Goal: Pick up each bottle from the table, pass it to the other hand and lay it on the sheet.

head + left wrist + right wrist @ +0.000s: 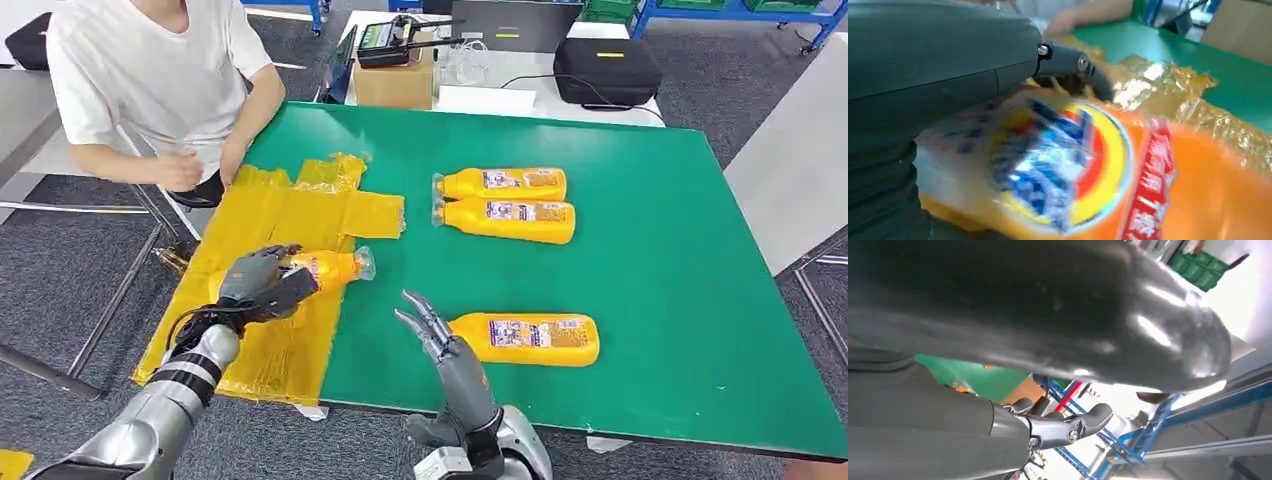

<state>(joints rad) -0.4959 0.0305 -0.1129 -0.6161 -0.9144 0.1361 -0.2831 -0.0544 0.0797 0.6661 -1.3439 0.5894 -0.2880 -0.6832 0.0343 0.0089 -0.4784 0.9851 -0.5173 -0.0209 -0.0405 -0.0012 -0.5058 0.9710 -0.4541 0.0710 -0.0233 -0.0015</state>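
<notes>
My left hand grips an orange bottle over the yellow sheet at the table's left side. The left wrist view has the same bottle close up, its label blurred, with my dark fingers around it. My right hand stands near the front edge, fingers apart and pointing up, holding nothing. Just right of it lies another orange bottle. Two more bottles lie side by side further back on the green table.
A person in a white shirt sits at the table's far left corner, a hand near the sheet. A cardboard box and a black case stand on the white surface behind the table.
</notes>
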